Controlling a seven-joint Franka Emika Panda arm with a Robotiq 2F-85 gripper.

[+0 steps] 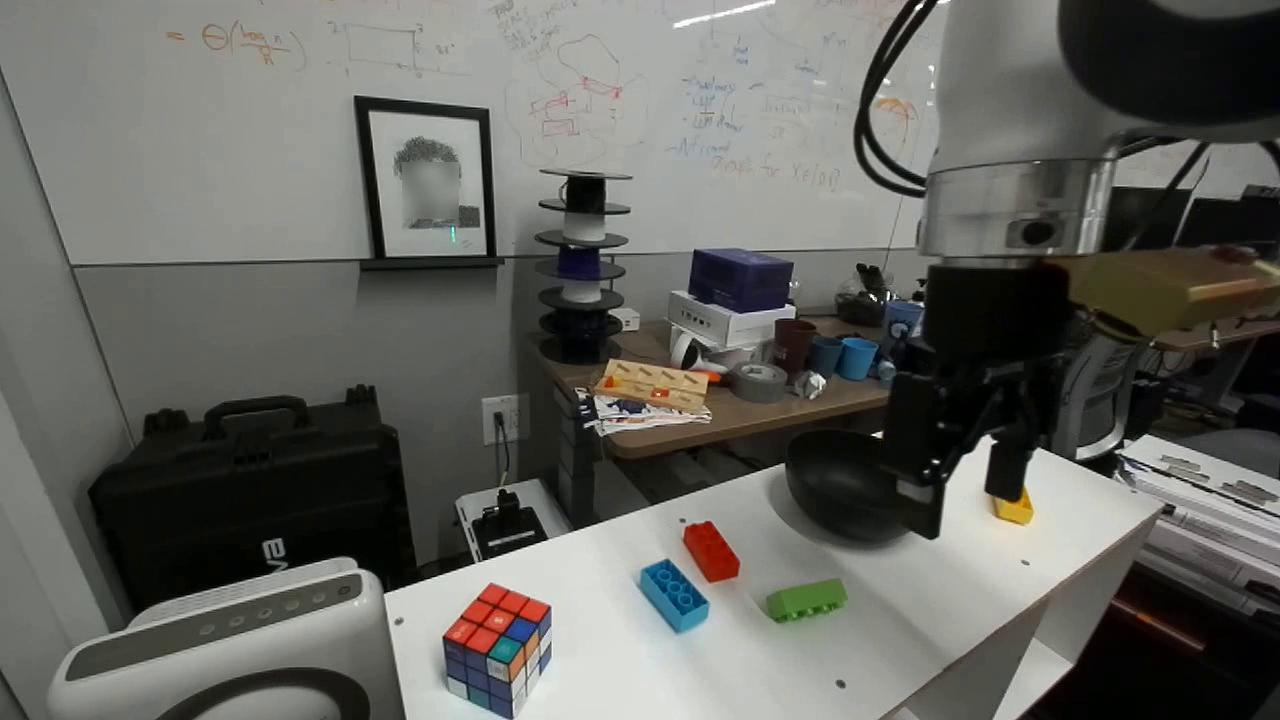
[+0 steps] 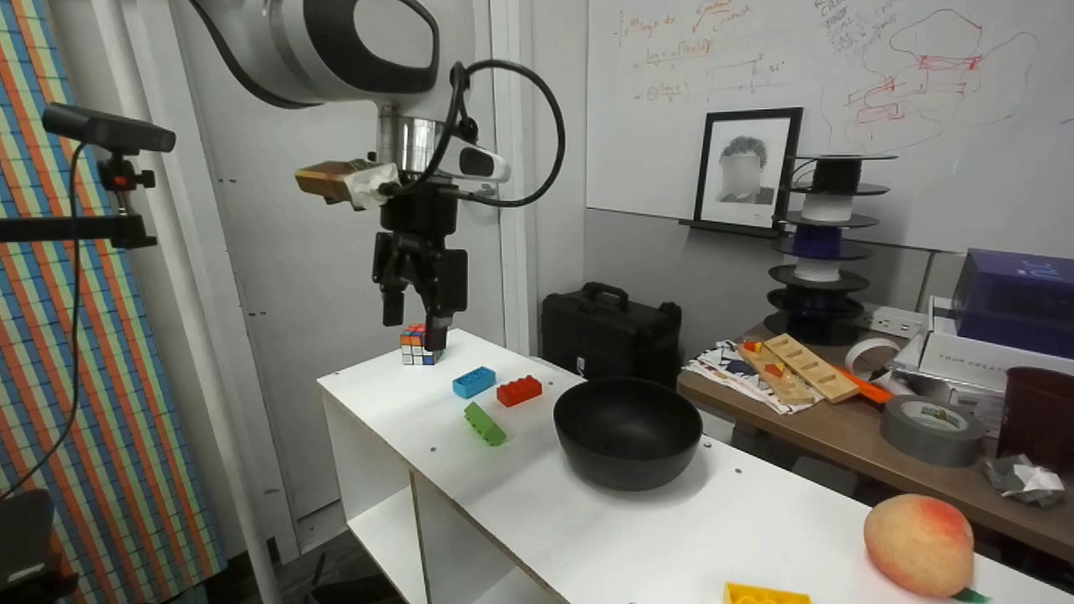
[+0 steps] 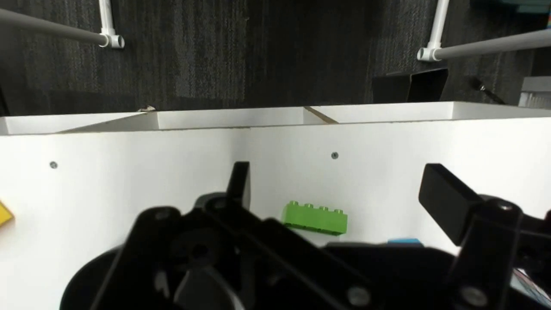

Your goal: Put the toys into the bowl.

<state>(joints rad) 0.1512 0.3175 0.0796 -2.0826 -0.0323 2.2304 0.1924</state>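
Note:
A black bowl (image 1: 835, 490) stands on the white shelf top; it also shows in an exterior view (image 2: 629, 461), where nothing shows inside it. A red brick (image 1: 711, 551), a blue brick (image 1: 674, 596) and a green brick (image 1: 806, 600) lie beside it. A Rubik's cube (image 1: 498, 648) is at one end. A yellow brick (image 1: 1013, 507) and a peach (image 2: 919, 545) lie past the bowl. My gripper (image 2: 415, 321) is open and empty, above the shelf. In the wrist view the green brick (image 3: 316, 218) appears between the open fingers (image 3: 344, 185), well below them.
The white shelf top (image 2: 520, 495) has an open front edge with compartments below. A brown desk (image 2: 722, 398) with boxes, tape and cups stands behind it. A white appliance (image 1: 230, 650) is by the cube's end. A camera on an arm (image 2: 109, 126) stands near the robot.

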